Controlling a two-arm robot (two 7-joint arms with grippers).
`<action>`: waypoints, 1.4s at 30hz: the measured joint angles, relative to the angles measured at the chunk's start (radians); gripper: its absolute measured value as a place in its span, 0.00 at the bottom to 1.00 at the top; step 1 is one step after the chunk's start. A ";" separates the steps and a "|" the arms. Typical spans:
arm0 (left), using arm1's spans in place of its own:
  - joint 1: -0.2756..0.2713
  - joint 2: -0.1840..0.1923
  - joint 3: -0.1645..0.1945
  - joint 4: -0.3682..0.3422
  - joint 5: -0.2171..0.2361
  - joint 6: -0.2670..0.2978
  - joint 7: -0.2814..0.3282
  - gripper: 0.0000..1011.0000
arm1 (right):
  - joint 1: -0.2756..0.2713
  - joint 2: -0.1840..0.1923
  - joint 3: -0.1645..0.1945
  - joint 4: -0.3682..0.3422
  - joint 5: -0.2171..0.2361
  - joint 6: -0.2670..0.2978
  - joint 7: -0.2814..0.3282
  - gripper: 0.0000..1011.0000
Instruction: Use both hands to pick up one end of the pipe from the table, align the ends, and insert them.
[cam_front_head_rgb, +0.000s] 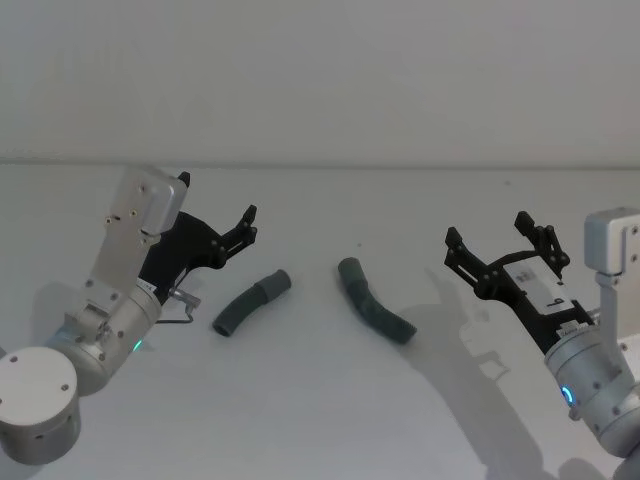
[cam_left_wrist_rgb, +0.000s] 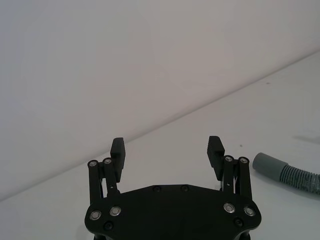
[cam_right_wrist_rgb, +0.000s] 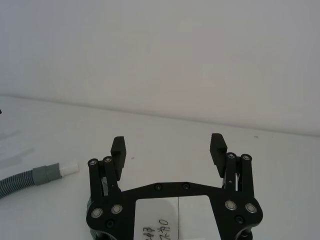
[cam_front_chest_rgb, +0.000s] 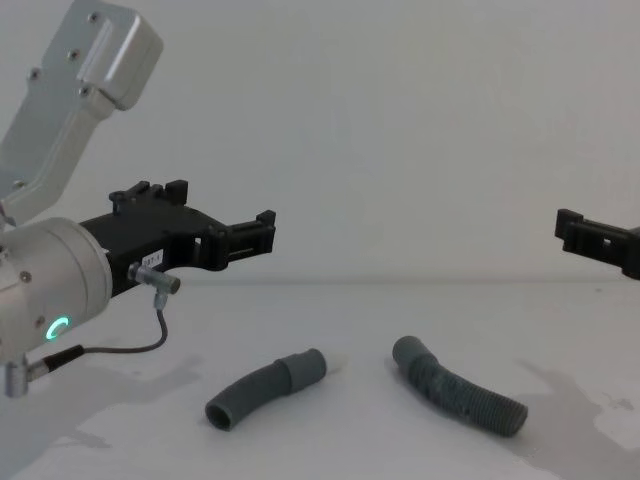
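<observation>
Tabletop (cam_front_head_rgb: 300, 430): white, with both hose pieces lying flat on it.

Left arm (cam_front_head_rgb: 110, 300) comes in from 8 o'clock in the head view, wrist raised, pointing toward 2 o'clock. Right arm (cam_front_head_rgb: 600, 390) comes in from 4 o'clock, pointing toward 11 o'clock.

Left tool (cam_left_wrist_rgb: 166, 147): jaws wide apart, nothing between them, touching nothing. The chest view shows it held clear above the tabletop.

Right tool (cam_right_wrist_rgb: 167, 146): jaws just as wide apart, empty, also off the surface. The chest view cuts it off at the 3 o'clock edge.

Left hose piece (cam_front_head_rgb: 250, 303) sits at 5 o'clock of the left tool, near but apart.

Right hose piece (cam_front_head_rgb: 376, 312) sits at 3 o'clock of the left piece with a gap between them. It is at 8 o'clock of the right tool, well apart.

Grey sleeve (cam_front_head_rgb: 279, 282) is the left piece's 2 o'clock end.

White tip (cam_right_wrist_rgb: 69, 168) on the left piece's cuff shows from the right wrist. In the head view it's hard to make out against the white.
</observation>
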 joint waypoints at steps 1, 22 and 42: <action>0.000 0.000 0.000 0.000 0.000 0.000 0.000 0.99 | 0.000 0.000 0.000 0.000 0.000 0.000 0.000 0.99; 0.000 0.000 0.000 0.000 0.000 0.000 0.000 0.99 | 0.000 0.000 0.000 0.000 0.000 0.000 0.000 0.99; 0.000 0.000 0.000 0.000 0.000 0.000 0.000 0.99 | 0.000 0.000 0.000 0.000 0.000 0.000 0.000 0.99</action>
